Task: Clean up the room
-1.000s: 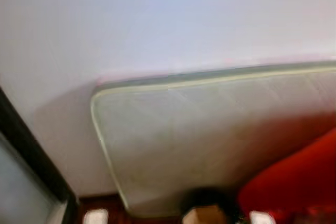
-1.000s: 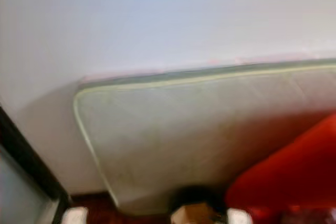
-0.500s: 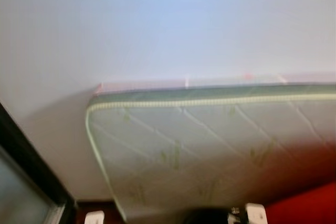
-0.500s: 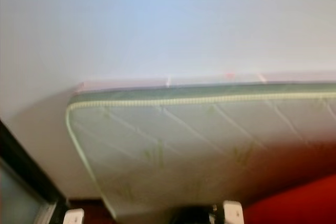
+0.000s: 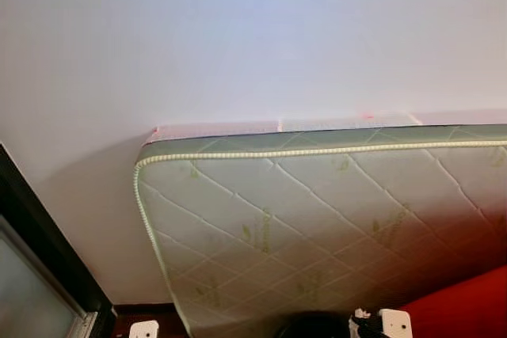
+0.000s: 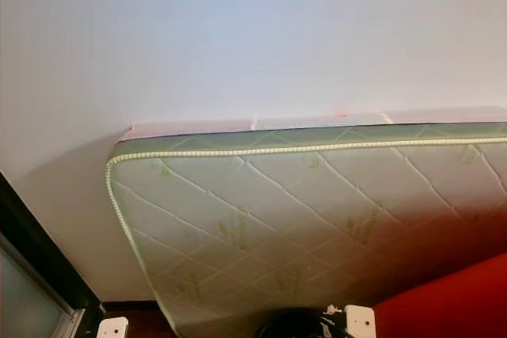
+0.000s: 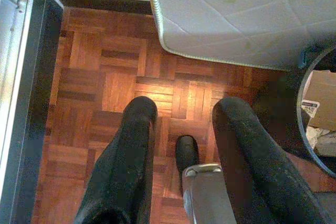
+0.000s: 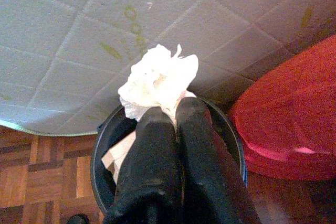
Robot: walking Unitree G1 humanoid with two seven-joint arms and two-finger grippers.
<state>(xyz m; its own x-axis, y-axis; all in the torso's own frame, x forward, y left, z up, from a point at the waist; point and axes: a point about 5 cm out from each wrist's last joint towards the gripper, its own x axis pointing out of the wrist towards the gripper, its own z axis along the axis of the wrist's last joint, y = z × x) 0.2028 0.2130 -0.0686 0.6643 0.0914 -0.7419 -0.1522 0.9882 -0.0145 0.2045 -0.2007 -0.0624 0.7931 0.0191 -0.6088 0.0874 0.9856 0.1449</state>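
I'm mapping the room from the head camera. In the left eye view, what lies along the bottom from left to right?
Dark door frame → white wall → quilted mattress leaning on the wall → red object.

Left gripper (image 7: 181, 116) with black fingers (image 7: 131, 150) spread apart above parquet floor (image 7: 105, 82), quilted mattress (image 7: 247, 9) corner beyond, dark door frame (image 7: 31, 103) alongside, rim of round bin (image 7: 310, 124) near edge

parquet floor (image 7: 105, 82), dark bin (image 8: 105, 150), perhaps resting
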